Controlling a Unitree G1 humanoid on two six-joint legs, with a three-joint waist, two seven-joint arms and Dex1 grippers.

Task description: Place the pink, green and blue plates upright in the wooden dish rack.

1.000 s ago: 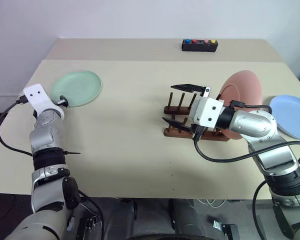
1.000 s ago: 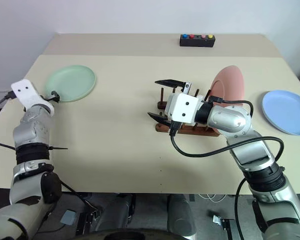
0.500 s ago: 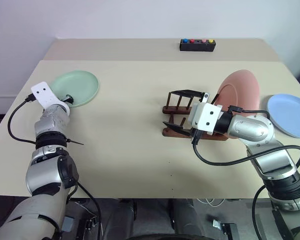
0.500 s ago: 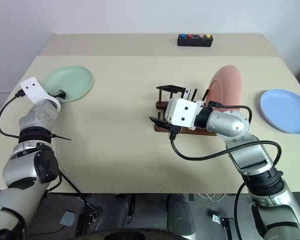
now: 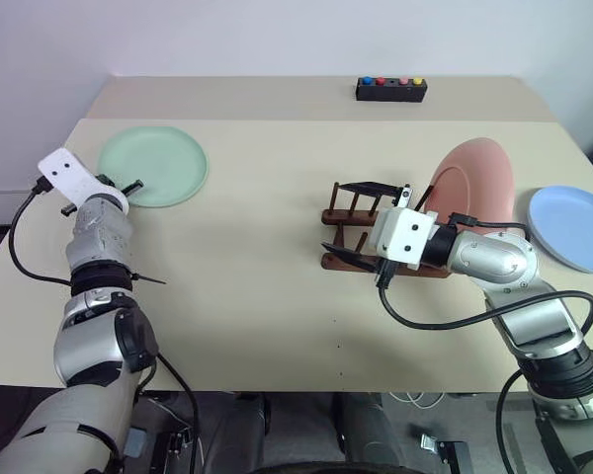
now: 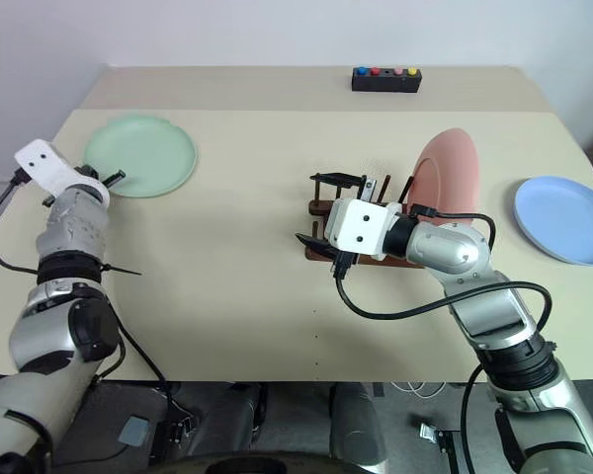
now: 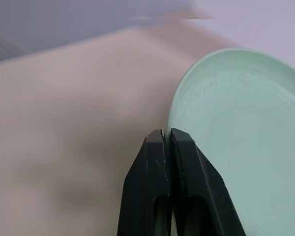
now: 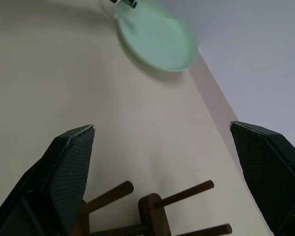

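While the left gripper [image 7: 167, 135] is pinching its fingers [image 7: 147, 162] tight on the near rim of the mint green plate [image 5: 154, 166], that plate is sitting at the far left of the bench [image 5: 247, 296], looking a bit tipped up off it. Over by the wooden dish rack [image 5: 361, 229], the right gripper [image 5: 361, 219] is hovering with its fingers spread wide, holding nothing, and the rack's pegs are poking up right between and just beyond the tips. Past those fingers, the salmon pink plate [image 5: 474, 183] is standing upright in the rack's far end. Further off to the right of them, the light blue plate [image 5: 573, 227] is lying flat on the bench, well apart.
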